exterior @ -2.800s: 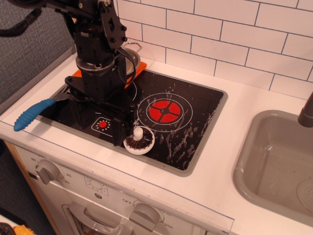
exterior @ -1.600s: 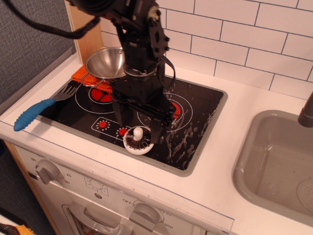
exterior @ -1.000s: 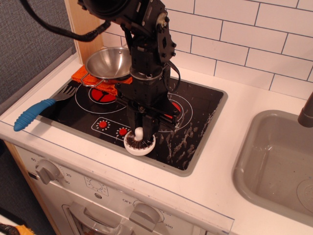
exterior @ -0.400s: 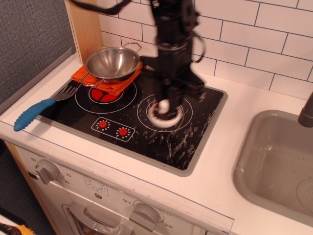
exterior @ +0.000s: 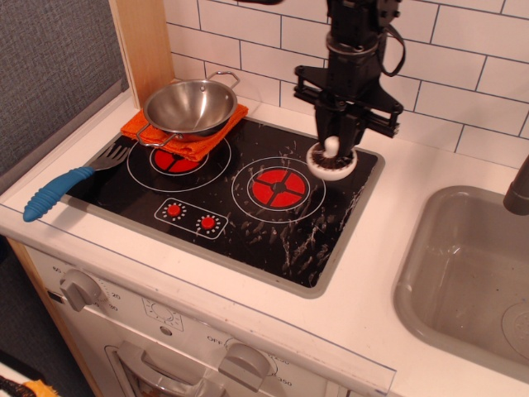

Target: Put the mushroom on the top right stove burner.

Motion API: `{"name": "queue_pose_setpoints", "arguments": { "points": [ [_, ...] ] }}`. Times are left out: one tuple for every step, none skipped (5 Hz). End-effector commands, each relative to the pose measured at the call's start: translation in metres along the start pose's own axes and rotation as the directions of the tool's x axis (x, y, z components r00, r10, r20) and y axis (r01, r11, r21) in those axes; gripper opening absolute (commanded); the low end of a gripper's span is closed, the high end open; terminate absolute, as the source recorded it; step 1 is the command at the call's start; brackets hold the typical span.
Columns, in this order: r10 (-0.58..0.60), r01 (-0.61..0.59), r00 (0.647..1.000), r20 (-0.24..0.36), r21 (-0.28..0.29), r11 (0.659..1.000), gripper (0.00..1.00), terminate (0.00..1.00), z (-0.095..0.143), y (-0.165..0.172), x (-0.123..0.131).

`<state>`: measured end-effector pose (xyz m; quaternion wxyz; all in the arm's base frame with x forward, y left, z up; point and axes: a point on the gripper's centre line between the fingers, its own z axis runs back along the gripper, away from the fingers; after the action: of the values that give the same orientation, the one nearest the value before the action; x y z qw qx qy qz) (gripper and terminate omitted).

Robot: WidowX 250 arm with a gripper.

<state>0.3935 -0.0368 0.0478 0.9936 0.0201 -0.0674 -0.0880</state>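
Note:
The gripper (exterior: 332, 145) points straight down and is shut on the stem of the mushroom (exterior: 331, 161), a white cap with dark ribbed gills. It holds the mushroom at the back right corner of the black stove top, beyond and to the right of the top right stove burner (exterior: 278, 188). That burner is a red four-segment disc inside white rings with white scuffs around it, and it lies fully in view. I cannot tell whether the mushroom touches the glass.
A steel pan (exterior: 188, 106) sits on an orange cloth (exterior: 183, 136) over the left burner. A blue-handled fork (exterior: 68, 184) lies at the stove's left edge. Two small red dots (exterior: 191, 218) are printed near the front. A grey sink (exterior: 467, 273) lies to the right.
The gripper came down on the mushroom at the stove's front, closed on its stem, lifted it, and carried it back and to the right, past the scuffed burner to the back right corner.

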Motion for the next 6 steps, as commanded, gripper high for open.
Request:
{"name": "queue_pose_setpoints", "arguments": {
  "points": [
    [0.001,-0.002,1.0,0.021,0.028,1.0,0.0,0.0,0.006,0.008,0.011],
    [-0.009,0.009,1.0,-0.001,0.012,1.0,1.0,0.0,0.005,0.007,0.011],
    [-0.012,0.012,1.0,0.028,0.009,1.0,1.0,0.0,0.026,0.008,0.012],
    [-0.015,0.015,0.997,0.071,0.007,1.0,1.0,0.0,0.059,0.007,0.013],
    [-0.001,0.001,0.996,0.088,0.001,1.0,1.0,0.0,0.079,0.003,0.005],
    [0.029,-0.029,0.998,0.047,-0.003,1.0,1.0,0.0,0.079,0.0,-0.006]
  ]
}}
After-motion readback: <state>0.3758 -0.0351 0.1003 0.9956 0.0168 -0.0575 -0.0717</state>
